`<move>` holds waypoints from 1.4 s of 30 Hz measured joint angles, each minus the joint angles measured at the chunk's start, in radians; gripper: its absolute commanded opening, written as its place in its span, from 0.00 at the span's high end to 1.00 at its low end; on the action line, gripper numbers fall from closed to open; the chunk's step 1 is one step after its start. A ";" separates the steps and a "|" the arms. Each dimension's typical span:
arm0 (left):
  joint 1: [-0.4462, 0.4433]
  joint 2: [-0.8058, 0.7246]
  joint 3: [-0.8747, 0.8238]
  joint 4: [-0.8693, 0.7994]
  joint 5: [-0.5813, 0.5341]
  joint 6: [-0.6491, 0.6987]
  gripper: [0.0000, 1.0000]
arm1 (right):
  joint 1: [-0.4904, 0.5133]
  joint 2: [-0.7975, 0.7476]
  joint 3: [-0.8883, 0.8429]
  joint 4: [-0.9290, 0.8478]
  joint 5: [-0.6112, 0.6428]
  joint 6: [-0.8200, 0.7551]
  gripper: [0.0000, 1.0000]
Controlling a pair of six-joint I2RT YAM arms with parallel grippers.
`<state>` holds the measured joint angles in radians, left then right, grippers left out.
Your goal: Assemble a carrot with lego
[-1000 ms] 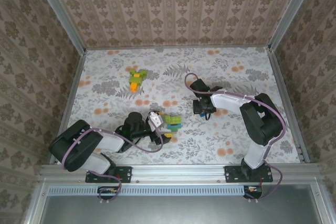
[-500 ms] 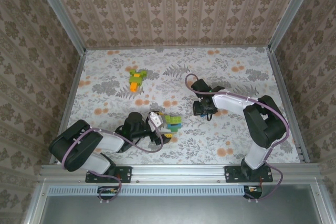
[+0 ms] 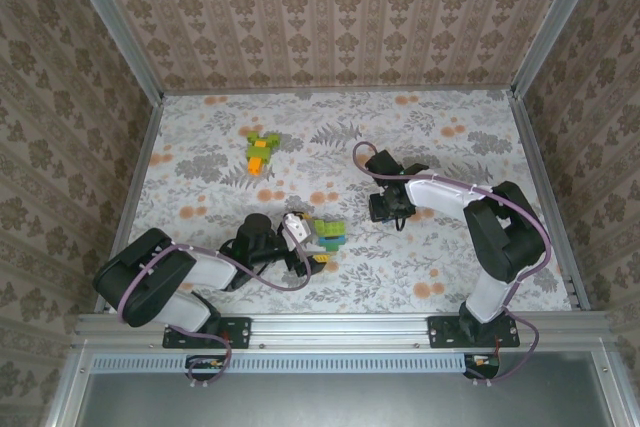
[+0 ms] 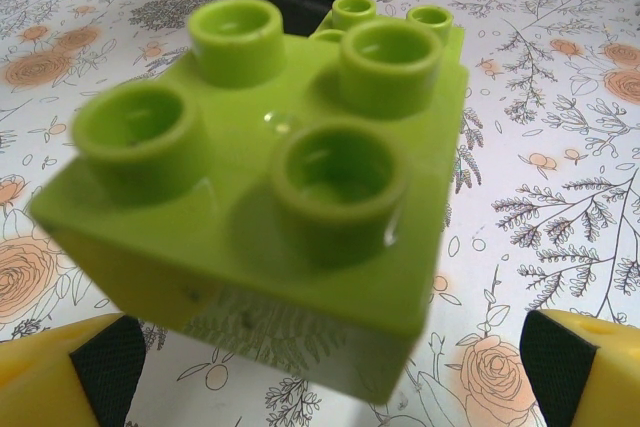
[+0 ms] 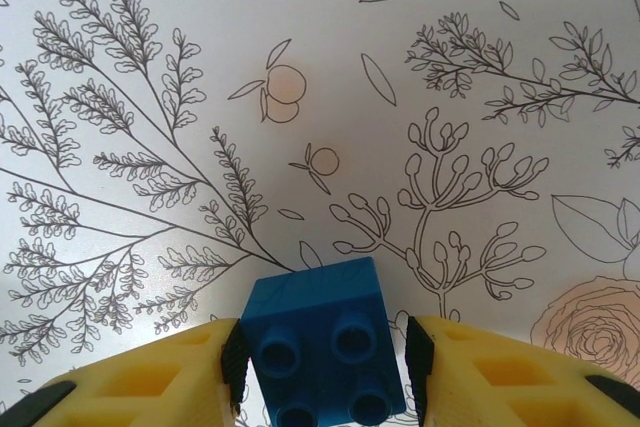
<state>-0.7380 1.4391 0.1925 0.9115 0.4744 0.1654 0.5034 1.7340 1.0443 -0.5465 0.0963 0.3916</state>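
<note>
Two grippers are at work on the flowered table (image 3: 470,137). Seen from above, the left gripper (image 3: 300,240) lies low near the front edge, its tip up against a small heap of bricks (image 3: 328,235) in light green and blue. The right gripper (image 3: 390,209) hangs over the table to the right of that heap, well apart from it.

From the left wrist, the left gripper (image 4: 330,367) stands wide open. Its yellow fingers (image 4: 70,367) sit at the two lower corners, either side of a light green brick (image 4: 270,177), and neither touches it. That brick is square with four studs, so it has no long side. It is tilted, with the studs facing up and toward the camera and one corner toward the fingers. A second light green brick (image 4: 390,17) sits just behind it, studs up.

From the right wrist, the right gripper (image 5: 320,377) is part open around a blue brick (image 5: 320,357), with a pad on each side. This brick is also square, and its four studs point back toward the wrist while its flat face points at the table.

Far back on the left lies a green and orange piece (image 3: 260,150), apart from everything else. Its long axis runs roughly front to back, with the green end toward the far wall and the orange end toward the arms.
</note>
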 measured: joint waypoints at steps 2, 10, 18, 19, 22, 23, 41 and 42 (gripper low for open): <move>0.000 0.000 0.000 0.000 0.000 0.000 0.00 | -0.002 0.000 0.000 -0.004 0.000 0.000 0.53; 0.001 0.019 0.016 0.000 0.000 0.007 0.00 | -0.006 0.000 0.000 -0.004 -0.008 -0.015 0.62; 0.028 0.029 0.033 0.000 0.016 0.013 0.00 | -0.009 -0.002 0.002 -0.008 -0.019 -0.025 0.67; 0.034 0.035 0.042 -0.002 0.024 0.015 0.00 | -0.010 -0.003 0.002 -0.009 -0.022 -0.025 0.67; 0.054 0.053 0.077 -0.008 0.063 0.027 0.00 | -0.010 -0.012 0.002 -0.022 -0.033 -0.025 0.66; 0.060 0.054 0.085 -0.010 0.077 0.031 0.00 | -0.010 -0.017 0.001 -0.026 -0.035 -0.024 0.66; 0.066 0.066 0.166 -0.107 0.274 0.100 0.15 | -0.008 -0.077 -0.015 -0.049 -0.053 -0.021 0.69; 0.066 0.066 0.168 -0.109 0.281 0.100 0.17 | -0.008 -0.077 -0.015 -0.049 -0.053 -0.022 0.69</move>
<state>-0.6724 1.5055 0.3603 0.8024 0.7555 0.2657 0.4953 1.6569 1.0294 -0.5953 0.0437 0.3698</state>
